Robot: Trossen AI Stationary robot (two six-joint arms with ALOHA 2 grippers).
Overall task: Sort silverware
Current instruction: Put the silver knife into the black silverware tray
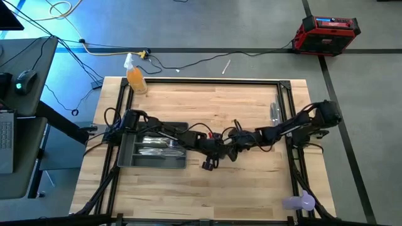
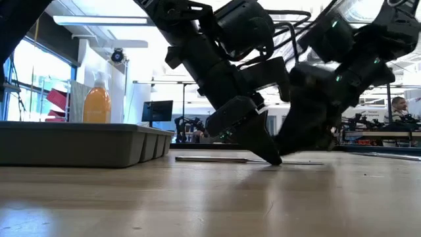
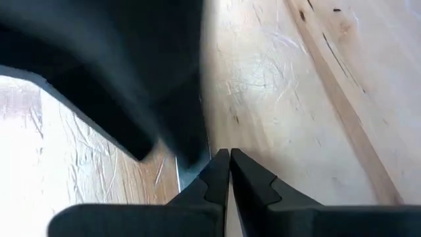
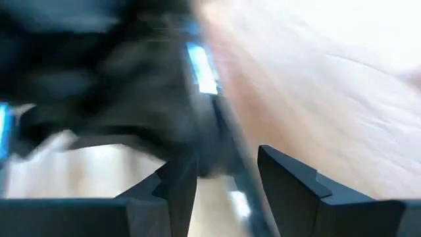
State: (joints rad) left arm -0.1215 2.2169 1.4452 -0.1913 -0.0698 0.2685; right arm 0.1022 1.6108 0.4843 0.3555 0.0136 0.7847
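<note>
A thin silver piece of silverware lies flat on the wooden table at its middle. My left gripper is shut, and its tips come down slanting onto the table at that piece. My right gripper is open close beside it, with a thin blurred strip running between its fingers. The dark grey tray at the left holds several silver pieces. More silverware lies at the far right. My left gripper's shut fingertips point down at a slant and meet the table at the flat silver piece. I cannot tell whether they press on it or stand beside it. My right gripper: I cannot tell whether its fingers touch the strip between them.
An orange spray bottle stands at the far left corner. A purple object sits at the near right corner. A black frame runs around the table. The two arms crowd each other at the middle.
</note>
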